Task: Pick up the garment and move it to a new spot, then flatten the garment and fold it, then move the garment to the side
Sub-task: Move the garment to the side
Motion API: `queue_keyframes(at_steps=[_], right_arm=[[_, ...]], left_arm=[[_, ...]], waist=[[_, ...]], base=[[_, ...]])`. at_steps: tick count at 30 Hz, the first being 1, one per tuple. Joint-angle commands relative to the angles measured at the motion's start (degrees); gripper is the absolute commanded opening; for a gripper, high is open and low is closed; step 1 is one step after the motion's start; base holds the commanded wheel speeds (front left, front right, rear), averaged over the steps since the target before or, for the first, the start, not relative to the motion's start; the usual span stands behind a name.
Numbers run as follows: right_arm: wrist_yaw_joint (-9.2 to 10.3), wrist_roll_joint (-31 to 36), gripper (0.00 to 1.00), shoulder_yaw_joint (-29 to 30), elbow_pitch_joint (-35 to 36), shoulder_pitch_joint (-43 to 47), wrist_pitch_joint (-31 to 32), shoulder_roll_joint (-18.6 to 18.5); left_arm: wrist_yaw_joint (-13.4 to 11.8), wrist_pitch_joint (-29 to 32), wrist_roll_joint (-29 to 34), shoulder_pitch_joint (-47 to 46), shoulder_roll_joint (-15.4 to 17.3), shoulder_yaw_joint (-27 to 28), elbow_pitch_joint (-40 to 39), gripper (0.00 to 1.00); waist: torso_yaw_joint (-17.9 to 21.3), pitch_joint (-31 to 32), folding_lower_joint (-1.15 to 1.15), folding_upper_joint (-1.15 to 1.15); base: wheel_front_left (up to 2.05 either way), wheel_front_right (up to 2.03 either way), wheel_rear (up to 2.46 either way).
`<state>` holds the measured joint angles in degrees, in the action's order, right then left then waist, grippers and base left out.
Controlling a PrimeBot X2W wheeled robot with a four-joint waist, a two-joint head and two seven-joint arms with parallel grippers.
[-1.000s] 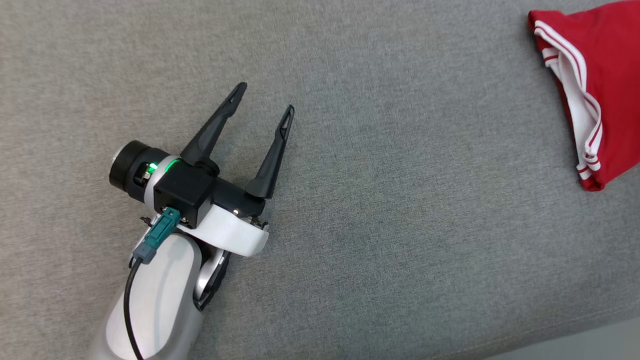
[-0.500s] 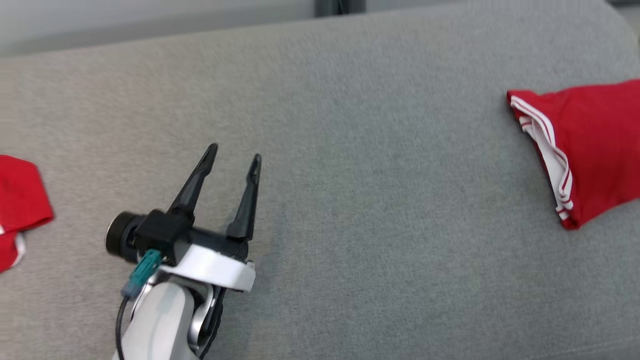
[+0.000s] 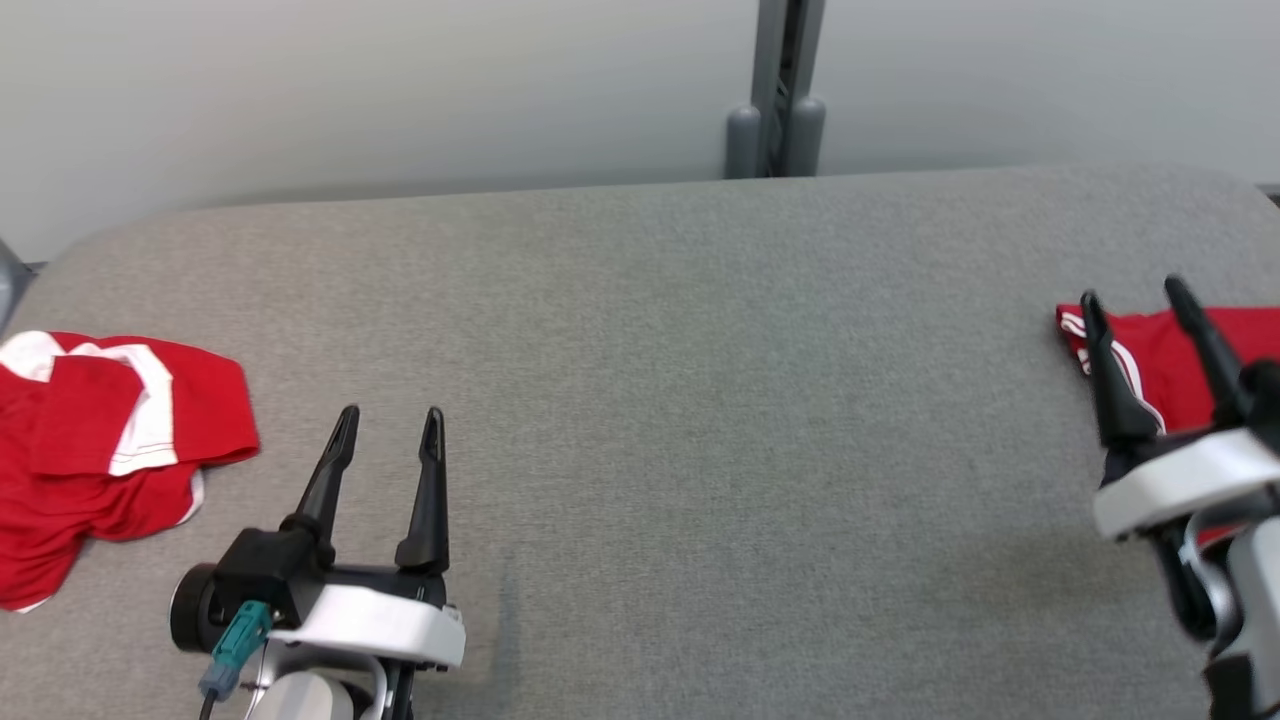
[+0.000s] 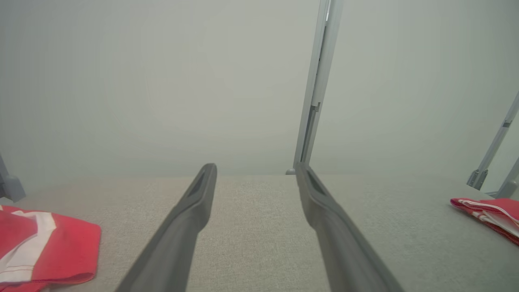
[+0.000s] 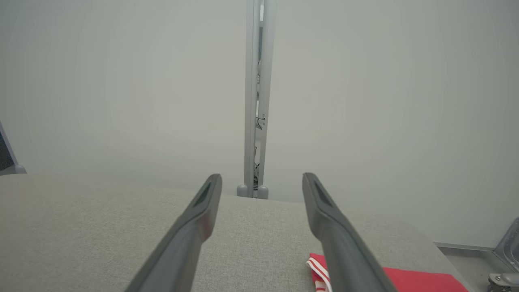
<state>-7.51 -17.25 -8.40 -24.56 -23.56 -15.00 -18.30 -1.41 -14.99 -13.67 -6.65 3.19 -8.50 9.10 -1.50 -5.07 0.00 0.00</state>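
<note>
Red garment (image 3: 90,425) crumpled far left (left gripper (image 3: 390,412), right gripper (image 3: 1130,290): fingers parted, empty)

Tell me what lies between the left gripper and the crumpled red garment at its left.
Nothing: in the head view the stretch between the open left gripper and the crumpled red garment is bare grey table covering.
</note>
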Motion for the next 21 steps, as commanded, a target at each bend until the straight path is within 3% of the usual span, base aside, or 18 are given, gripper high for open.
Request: queue_keyframes(at_steps=[1, 2, 10, 21], right_arm=[[0.04, 0.8, 1.00, 1.3, 1.4, 2.4, -0.3, 1.3], [0.04, 2.0, 1.00, 2.8, 4.0, 5.7, -0.3, 3.7], [0.04, 4.8, 1.00, 5.7, 9.2, 14.9, -0.3, 11.4], [0.04, 6.1, 1.00, 5.4, 10.9, 17.1, -0.3, 14.3]], left_arm=[[-0.1, -0.2, 0.2, 1.0, 0.2, 0.5, 0.0, 1.00], [-0.2, -0.2, 0.6, 2.0, 0.1, 1.1, -0.1, 1.00], [-0.1, -0.2, 1.0, 5.4, -0.2, 2.6, -0.2, 1.00], [-1.1, -0.2, -0.6, 6.0, -0.2, 2.5, -0.9, 1.00]], waist=[[-1.4, 1.6, 0.00, 0.00], [-1.9, 2.1, 0.00, 0.00], [-3.4, 3.7, 0.00, 0.00], [-4.2, 3.1, 0.00, 0.00]], base=[[0.00, 0.00, 0.00], [0.00, 0.00, 0.00], [0.00, 0.00, 0.00], [0.00, 0.00, 0.00]])
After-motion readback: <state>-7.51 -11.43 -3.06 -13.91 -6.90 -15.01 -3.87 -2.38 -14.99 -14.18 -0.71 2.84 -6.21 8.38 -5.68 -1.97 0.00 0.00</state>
